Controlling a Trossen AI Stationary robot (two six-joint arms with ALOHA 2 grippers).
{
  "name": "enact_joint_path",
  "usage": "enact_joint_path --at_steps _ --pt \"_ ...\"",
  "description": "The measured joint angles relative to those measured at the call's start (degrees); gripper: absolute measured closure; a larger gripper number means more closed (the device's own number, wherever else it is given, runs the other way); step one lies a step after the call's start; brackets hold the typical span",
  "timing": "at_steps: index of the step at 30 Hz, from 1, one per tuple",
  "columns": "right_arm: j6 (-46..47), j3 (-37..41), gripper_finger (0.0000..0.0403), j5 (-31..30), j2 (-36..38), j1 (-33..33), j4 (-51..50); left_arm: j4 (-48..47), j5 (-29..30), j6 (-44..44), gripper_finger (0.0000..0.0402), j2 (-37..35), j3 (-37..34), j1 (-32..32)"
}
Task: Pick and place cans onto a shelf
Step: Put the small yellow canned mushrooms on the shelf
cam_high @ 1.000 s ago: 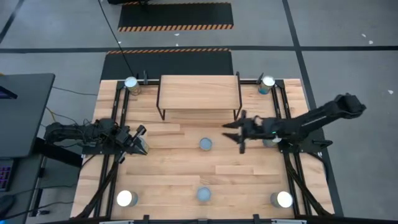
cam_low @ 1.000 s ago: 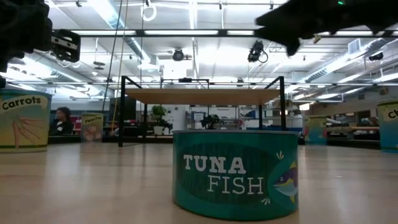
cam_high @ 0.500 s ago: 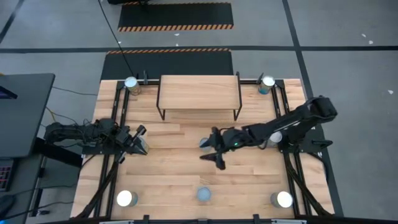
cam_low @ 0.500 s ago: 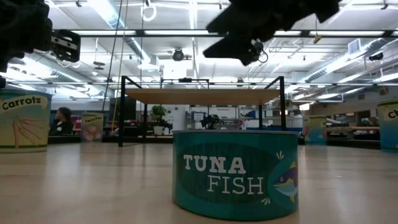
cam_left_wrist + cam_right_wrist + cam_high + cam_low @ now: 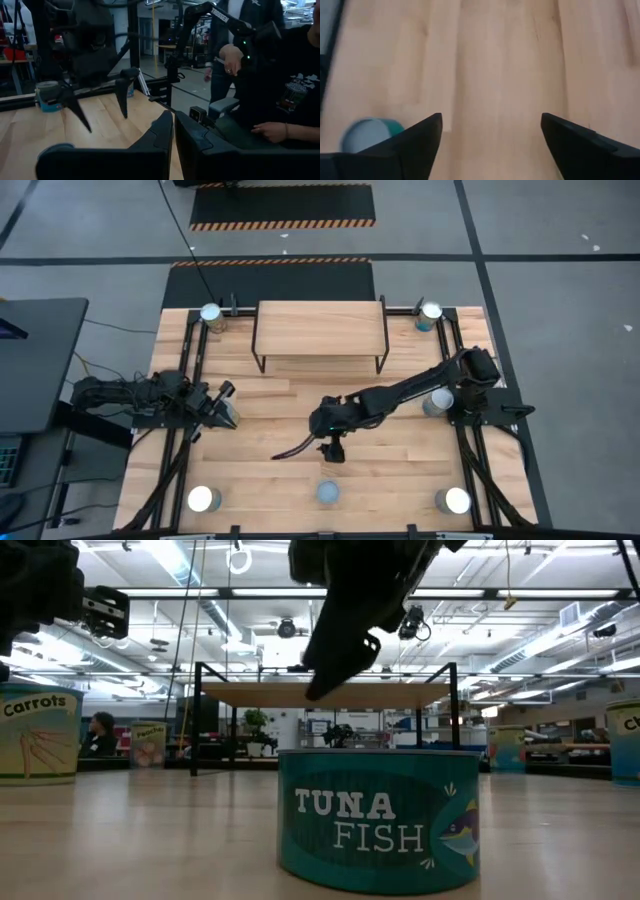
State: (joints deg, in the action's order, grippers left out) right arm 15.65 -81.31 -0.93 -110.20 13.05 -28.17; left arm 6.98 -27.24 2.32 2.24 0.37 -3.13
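Note:
The shelf (image 5: 320, 330), a light wood board on black wire legs, stands at the table's far middle. Cans stand at the table's corners (image 5: 211, 314) (image 5: 430, 313) (image 5: 203, 500) (image 5: 457, 500), and a blue-grey-topped can (image 5: 328, 492) at the near middle. In the low view a teal tuna can (image 5: 378, 820) stands in front of the shelf (image 5: 325, 695). My right gripper (image 5: 308, 453) hangs open over the table's middle, tipped down, holding nothing. A blue-grey-topped can (image 5: 367, 135) shows outside one finger (image 5: 420, 140). My left gripper (image 5: 225, 405) waits shut at the left.
Another can (image 5: 437, 402) stands by the right arm's base, partly under the arm. A carrots can (image 5: 38, 735) shows at the left in the low view. Bare planks (image 5: 510, 60) lie ahead of the open fingers. People stand beyond the table (image 5: 260, 75).
My right gripper has swung from beside the shelf's right legs toward the table's middle and near edge, sinking by about half its height and tipping from level to pointing steeply down. Its fingers have spread wider. The middle can, seen earlier in the high view, is now covered by the arm.

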Motion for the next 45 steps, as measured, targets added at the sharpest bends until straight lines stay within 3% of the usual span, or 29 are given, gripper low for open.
enact_joint_path --at_steps 7,15,26,33,45 --pt "5.51 -0.64 0.0015 -2.32 -3.54 -2.28 -8.48 0.02 0.00 -0.01 0.0374 0.00 -0.01 -0.01" --pt "4.98 -0.73 0.0016 -6.44 -0.99 -4.89 -10.85 0.01 0.00 0.00 0.0374 -0.01 0.01 0.01" --pt "20.19 -1.53 0.0017 -8.05 -3.31 -9.41 -13.86 -0.01 0.00 -0.01 0.0374 -0.02 0.01 0.01" --pt "23.08 -2.63 0.0024 -7.15 -4.96 -9.94 -14.53 0.35 0.00 -0.03 0.0374 0.02 0.00 0.00" --pt "19.49 -2.65 0.0027 -2.44 -7.44 -9.92 -9.47 0.28 0.01 -0.01 0.0374 0.02 0.00 0.00"
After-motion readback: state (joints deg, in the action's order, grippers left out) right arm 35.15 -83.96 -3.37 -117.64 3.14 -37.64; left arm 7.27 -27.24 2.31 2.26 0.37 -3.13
